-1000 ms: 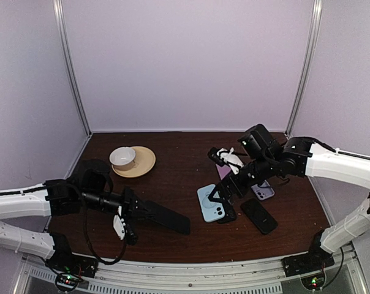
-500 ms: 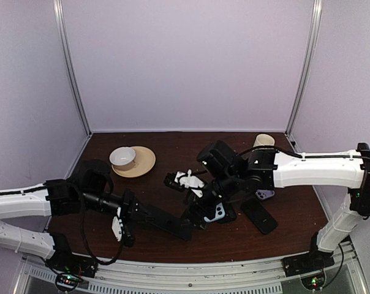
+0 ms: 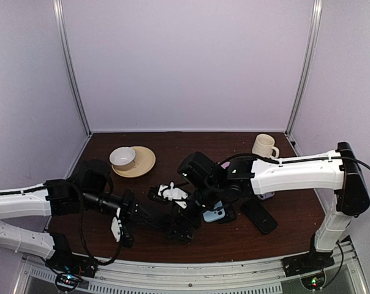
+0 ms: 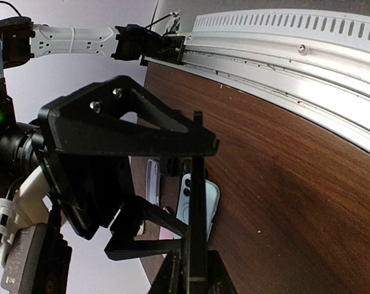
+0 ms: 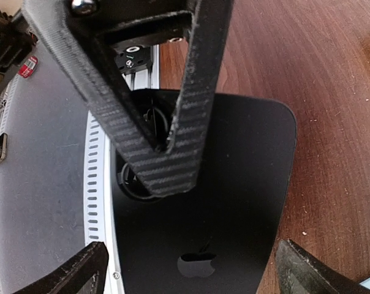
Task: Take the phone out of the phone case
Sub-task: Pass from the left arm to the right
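Phone (image 5: 234, 196) clamped in left tool (image 3: 135, 215), right tool (image 3: 180, 228) wide at its end, blue phone (image 3: 214, 214) beyond.

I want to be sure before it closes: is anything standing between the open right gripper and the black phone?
A finger of the left gripper does. The right gripper is open around the flat black phone, one finger beside each long edge.

High overview, close wrist views, shared phone (image 5: 234, 202)

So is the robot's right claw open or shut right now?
Open. The right wrist view shows the right gripper with its fingers spread wide, one on each side of the black phone.
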Tool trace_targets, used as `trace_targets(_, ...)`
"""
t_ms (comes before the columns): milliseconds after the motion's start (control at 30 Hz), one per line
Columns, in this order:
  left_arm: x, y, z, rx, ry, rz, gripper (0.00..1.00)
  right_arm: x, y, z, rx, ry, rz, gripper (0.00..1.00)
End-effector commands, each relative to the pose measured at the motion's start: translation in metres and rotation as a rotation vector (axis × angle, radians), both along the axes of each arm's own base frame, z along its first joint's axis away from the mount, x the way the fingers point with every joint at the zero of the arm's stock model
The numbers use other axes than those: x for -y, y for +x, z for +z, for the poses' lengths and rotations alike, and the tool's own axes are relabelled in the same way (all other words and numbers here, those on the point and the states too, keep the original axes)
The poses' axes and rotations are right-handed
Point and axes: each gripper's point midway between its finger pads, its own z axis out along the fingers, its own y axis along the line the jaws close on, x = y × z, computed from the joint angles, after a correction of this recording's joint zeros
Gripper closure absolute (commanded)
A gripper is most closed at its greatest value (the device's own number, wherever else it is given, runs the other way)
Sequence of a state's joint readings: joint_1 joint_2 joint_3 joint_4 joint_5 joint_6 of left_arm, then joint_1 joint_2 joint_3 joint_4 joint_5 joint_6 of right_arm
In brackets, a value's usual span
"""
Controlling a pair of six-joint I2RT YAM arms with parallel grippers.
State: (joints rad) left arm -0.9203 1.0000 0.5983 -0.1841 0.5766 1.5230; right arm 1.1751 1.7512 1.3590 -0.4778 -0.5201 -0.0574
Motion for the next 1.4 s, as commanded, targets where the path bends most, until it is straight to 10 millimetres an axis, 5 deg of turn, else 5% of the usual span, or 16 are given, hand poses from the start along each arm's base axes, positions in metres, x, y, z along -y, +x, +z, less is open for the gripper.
trace_targets(0, 0.01, -0.003, 0.036, 0.045, -0.112, -0.045, 1.0, -0.012, 0.002, 0.01, 0.025, 0.035, 0.013, 0.01)
trace_targets(333, 0.009, -0.004, 0.037, 0.049, -0.115, -0.054, 1.0, -0.013, 0.003, 0.002, 0.022, 0.015, 0.018, 0.02)
trace_targets(867, 0.009, -0.003, 0.035, 0.047, -0.107, -0.05, 0.99, -0.013, 0.001, 0.011, 0.021, 0.037, 0.024, 0.44)
trace_targets(1200, 0.012, 0.01, 0.044, 0.004, -0.157, 0.054, 0.56, 0.008, 0.041, 0.015, 0.12, 0.0, -0.156, 0.49)
trace_targets(1367, 0.013, 0.02, 0.049, 0.027, -0.19, 0.106, 0.51, 0.025, 0.078, 0.019, 0.164, -0.016, -0.297, 0.49)
